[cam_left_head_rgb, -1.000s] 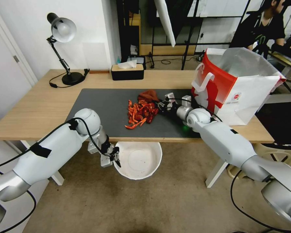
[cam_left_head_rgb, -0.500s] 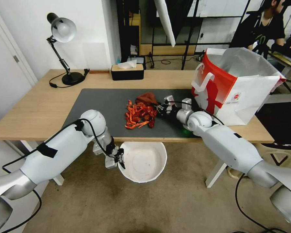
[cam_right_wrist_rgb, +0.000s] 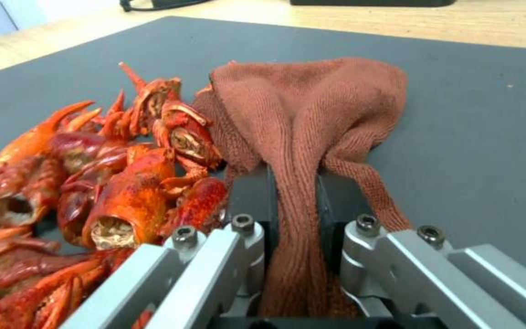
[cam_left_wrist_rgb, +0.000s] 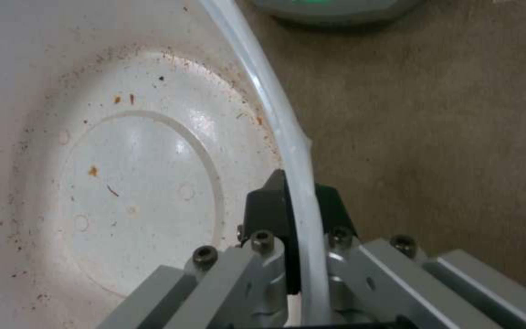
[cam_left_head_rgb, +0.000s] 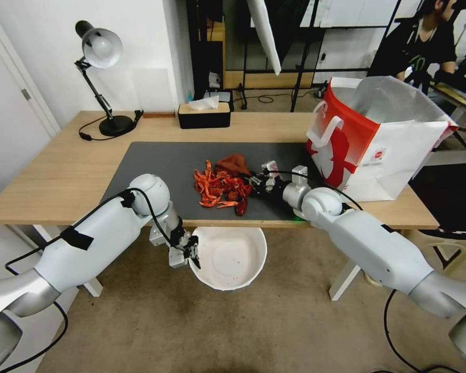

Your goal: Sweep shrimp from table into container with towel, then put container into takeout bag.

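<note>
A heap of red-orange shrimp (cam_left_head_rgb: 220, 187) (cam_right_wrist_rgb: 98, 183) lies on the dark mat of the table (cam_left_head_rgb: 62, 171), near its front edge. My right gripper (cam_left_head_rgb: 255, 182) (cam_right_wrist_rgb: 293, 183) is shut on the rust-brown towel (cam_left_head_rgb: 234, 162) (cam_right_wrist_rgb: 312, 114), which rests on the mat against the heap's back side. Below the table's front edge my left gripper (cam_left_head_rgb: 193, 254) (cam_left_wrist_rgb: 297, 201) is shut on the rim of the white container (cam_left_head_rgb: 228, 256) (cam_left_wrist_rgb: 123, 173). The container hangs over the floor, its inside bare apart from small stains. At the right of the table stands the red and white takeout bag (cam_left_head_rgb: 378, 137), open.
A black tissue box (cam_left_head_rgb: 204, 115) and a black desk lamp (cam_left_head_rgb: 101, 77) stand at the table's back. The mat (cam_left_head_rgb: 155, 166) has bare room left of the heap. Beige carpet (cam_left_head_rgb: 217, 326) lies below. A white table leg (cam_left_head_rgb: 347, 277) stands right of the container.
The right gripper has dragged the towel and the shrimp heap left and nearer the front edge. The left gripper has held the container nearly still, below the table's front edge.
</note>
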Motion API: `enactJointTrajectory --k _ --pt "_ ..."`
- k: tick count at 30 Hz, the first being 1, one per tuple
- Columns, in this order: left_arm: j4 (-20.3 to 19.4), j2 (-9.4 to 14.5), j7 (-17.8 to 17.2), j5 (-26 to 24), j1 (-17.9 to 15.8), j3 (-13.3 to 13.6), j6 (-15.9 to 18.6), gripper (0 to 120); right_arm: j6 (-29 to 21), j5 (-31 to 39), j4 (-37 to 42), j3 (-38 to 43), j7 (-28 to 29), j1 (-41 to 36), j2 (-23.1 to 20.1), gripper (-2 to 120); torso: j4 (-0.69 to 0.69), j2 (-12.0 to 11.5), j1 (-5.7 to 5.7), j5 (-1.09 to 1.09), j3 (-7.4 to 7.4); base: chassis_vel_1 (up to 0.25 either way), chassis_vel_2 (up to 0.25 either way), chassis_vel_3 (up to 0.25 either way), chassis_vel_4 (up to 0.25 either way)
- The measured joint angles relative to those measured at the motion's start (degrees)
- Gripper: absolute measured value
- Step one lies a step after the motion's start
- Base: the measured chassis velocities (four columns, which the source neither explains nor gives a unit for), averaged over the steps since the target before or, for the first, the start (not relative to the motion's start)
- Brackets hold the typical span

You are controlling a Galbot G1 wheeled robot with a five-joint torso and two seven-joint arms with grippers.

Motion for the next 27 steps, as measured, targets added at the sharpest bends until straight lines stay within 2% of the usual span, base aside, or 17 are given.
enactJointTrajectory --k 10,27 --pt "0.6 0.1 0.0 -0.1 -0.2 -0.2 0.0 0 -0.1 0.5 3.8 0.3 0.7 -2.1 -1.7 10 0.01 0.0 0.00 0.01 0.00 0.000 0.000 0.000 0.000" --pt "1.9 -1.2 0.0 -0.1 -0.9 -0.2 0.0 0 -0.2 0.8 10.9 1.7 0.8 -6.6 -6.5 10 0.00 0.0 0.00 0.00 0.00 0.000 0.000 0.000 0.000"
